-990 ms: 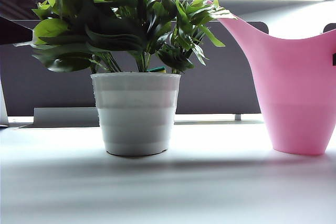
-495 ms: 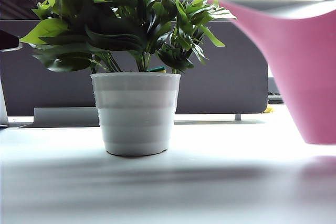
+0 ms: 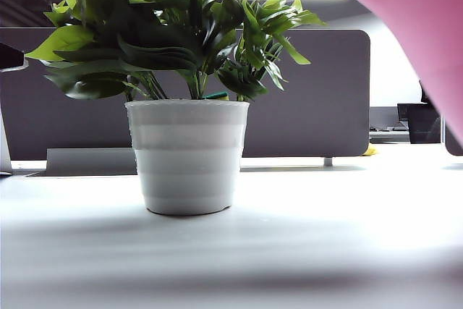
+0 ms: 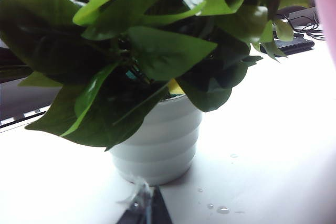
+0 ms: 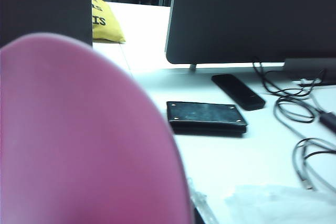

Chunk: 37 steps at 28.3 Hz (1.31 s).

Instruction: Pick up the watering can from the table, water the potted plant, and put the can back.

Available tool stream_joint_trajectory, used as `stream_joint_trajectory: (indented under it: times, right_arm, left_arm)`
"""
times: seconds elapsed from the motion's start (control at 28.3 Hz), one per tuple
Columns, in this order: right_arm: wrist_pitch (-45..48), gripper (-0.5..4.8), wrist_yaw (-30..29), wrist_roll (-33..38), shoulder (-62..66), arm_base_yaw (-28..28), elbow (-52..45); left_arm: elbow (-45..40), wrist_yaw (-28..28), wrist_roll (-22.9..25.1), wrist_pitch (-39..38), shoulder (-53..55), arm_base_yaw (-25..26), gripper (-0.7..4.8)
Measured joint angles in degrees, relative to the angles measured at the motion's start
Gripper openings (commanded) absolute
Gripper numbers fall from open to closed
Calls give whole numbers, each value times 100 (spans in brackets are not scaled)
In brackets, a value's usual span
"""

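Observation:
The potted plant (image 3: 188,157), green leaves in a white ribbed pot, stands on the table (image 3: 304,251) left of centre. The pink watering can (image 3: 427,27) hangs off the table at the upper right, with only part of its body showing. The can (image 5: 79,140) fills much of the right wrist view, and my right gripper (image 5: 195,214) is shut on it; only one finger edge shows beside it. My left gripper (image 4: 147,211) is in the air to the left of the plant at leaf height, fingers together, holding nothing. A pink edge of the can (image 4: 326,3) also shows there.
A dark partition (image 3: 311,106) runs behind the table. Beyond the can lie a black wallet (image 5: 206,117), a black remote (image 5: 239,92), cables (image 5: 304,129) and a yellow bag (image 5: 105,22). Water droplets (image 4: 220,209) sit on the table beside the pot.
The watering can has left the table, rising up and to the right until only part of it shows. The plant has not moved.

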Motion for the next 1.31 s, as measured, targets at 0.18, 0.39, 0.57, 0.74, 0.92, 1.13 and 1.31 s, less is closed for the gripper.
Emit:
stream_joint_trajectory:
  times: [0.18, 0.39, 0.57, 0.74, 0.92, 1.13, 1.31]
  right_arm:
    - [-535, -9, -4, -332, -22, 0, 616]
    - [-706, -9, -9, -531, 55, 0, 1040]
    - [-802, -9, -28, -841, 323, 13, 1360]
    - [-831, -9, -98, -1182, 817, 125, 1845]
    - [-933, -9, -197, -1460, 1250, 380, 2334]
    - [-1110, -9, -210, -1939, 1578, 660, 2728]
    - [-1259, -9, -15, -2258, 1744, 833, 2968]
  left_arm:
    - [0, 0, 0, 0, 0, 4, -5]
    - [0, 4, 0, 0, 0, 356, -5]
    - [0, -2, 0, 0, 0, 890, -5]
    - [0, -7, 0, 0, 0, 866, -5]
    - [0, 0, 0, 0, 0, 675, -5]
    - [0, 0, 0, 0, 0, 664, -5]
    - [0, 0, 0, 0, 0, 647, -5]
